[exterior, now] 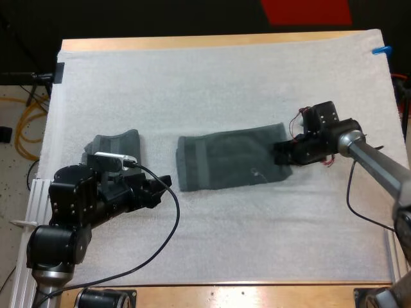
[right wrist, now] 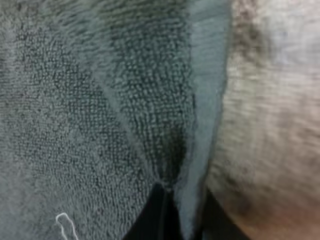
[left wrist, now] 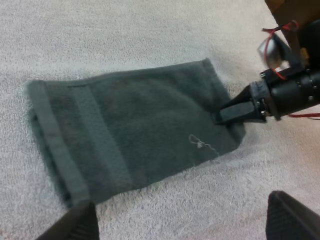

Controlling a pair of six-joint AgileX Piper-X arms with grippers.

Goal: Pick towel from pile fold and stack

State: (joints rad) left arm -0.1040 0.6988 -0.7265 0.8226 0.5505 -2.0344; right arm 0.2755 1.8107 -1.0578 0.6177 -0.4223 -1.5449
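Just behind my left arm lies a folded towel (exterior: 119,144) of dark grey-green terry cloth. The arm partly hides it, so I cannot tell how it is folded. The left gripper (exterior: 156,188), with its two black fingers, is released. In its wrist view the fingers (left wrist: 75,225) stand wide apart over the white, nubbly rectangular mat (exterior: 212,83) and hold nothing.

Ahead of that gripper, spread out on the mat, is the flat towel (exterior: 228,160), a rectangle of the same dark grey-green terry. It has a woven band across the end nearer the left gripper and a loose pale thread towards the other end. At that far end the right gripper (exterior: 279,154) is clenched on the towel's hem. In its wrist view the hem rises from between the two dark fingers (right wrist: 155,215).

The hold looks thin, taking only a strip of hem near the middle of that end. A quick pull could slip the cloth free. A pull from one point could also drag the whole towel across the mat and skew the fold, since nothing pins the banded end. The left arm could snag the folded towel as it moves.

In all there are two towels, two grippers and one mat.
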